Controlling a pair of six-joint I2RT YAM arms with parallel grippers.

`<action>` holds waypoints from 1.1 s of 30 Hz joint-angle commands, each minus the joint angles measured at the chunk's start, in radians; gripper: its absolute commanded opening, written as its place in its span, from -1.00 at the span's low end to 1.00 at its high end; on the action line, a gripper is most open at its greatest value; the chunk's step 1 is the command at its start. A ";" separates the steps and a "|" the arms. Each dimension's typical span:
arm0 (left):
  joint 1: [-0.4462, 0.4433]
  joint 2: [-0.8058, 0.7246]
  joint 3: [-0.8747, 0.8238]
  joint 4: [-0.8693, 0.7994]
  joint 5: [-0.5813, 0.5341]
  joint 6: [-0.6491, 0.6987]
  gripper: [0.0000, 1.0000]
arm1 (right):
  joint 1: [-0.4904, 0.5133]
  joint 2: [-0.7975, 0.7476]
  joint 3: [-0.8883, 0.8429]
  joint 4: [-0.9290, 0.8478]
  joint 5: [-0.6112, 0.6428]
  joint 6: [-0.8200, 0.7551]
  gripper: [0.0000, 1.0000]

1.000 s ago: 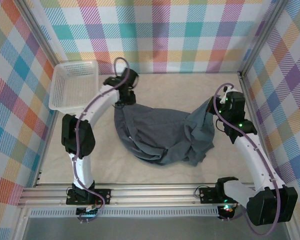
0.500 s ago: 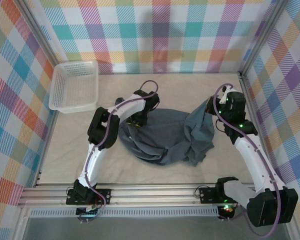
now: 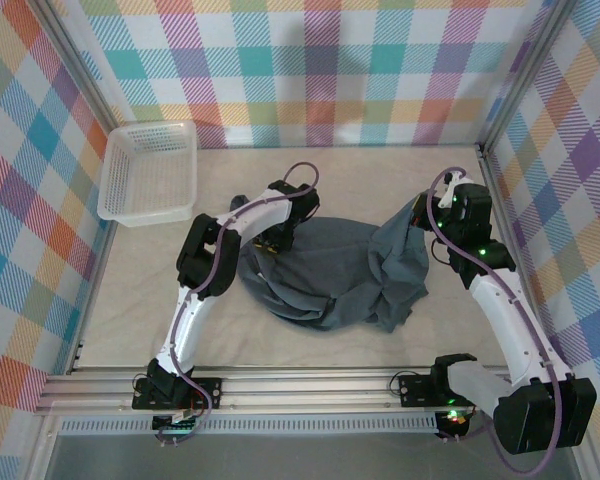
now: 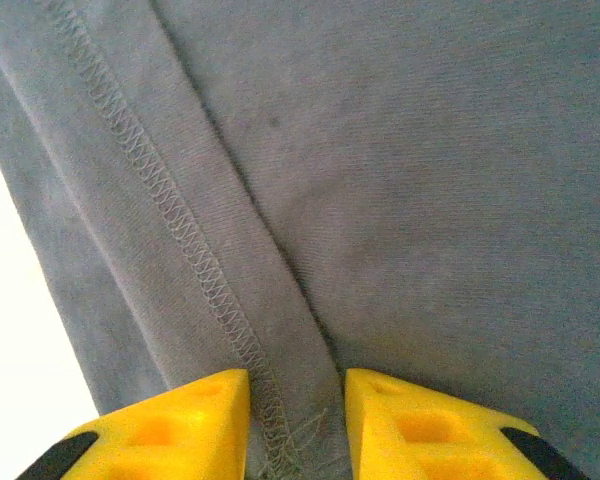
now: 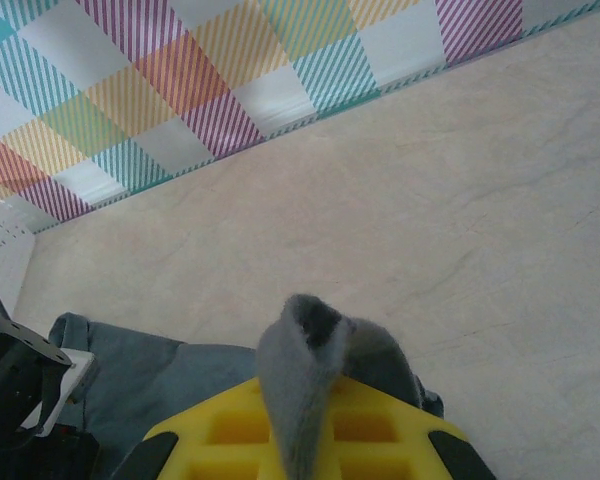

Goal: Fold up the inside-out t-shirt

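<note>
Your t-shirt (image 3: 330, 275), plain slate-grey, lies crumpled on the middle of the worktop (image 3: 140, 300), its long axis running from left to right. Its left part is spread flat in a rounded shape. Its right end rises in a peak toward the right edge, where your right gripper (image 3: 427, 215) is closed on a fold of cloth that pokes up between its yellow fingers (image 5: 220, 430). Your left gripper (image 3: 272, 240) presses down on the shirt's far-left part, its jaws narrowly apart on either side of a raised seam (image 4: 180, 240) with its looped stitching facing up. Whether that seam is actually pinched is hard to tell. The worktop is pale cream and matt. A white mesh basket (image 3: 108, 190) sits in its far-left corner. Pastel plaid walls (image 3: 320, 70) close in three sides.
</note>
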 commanded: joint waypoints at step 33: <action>0.467 -0.871 -1.080 0.864 0.569 -0.332 -0.29 | -0.002 -0.029 0.056 -0.030 -0.050 -0.020 -1.00</action>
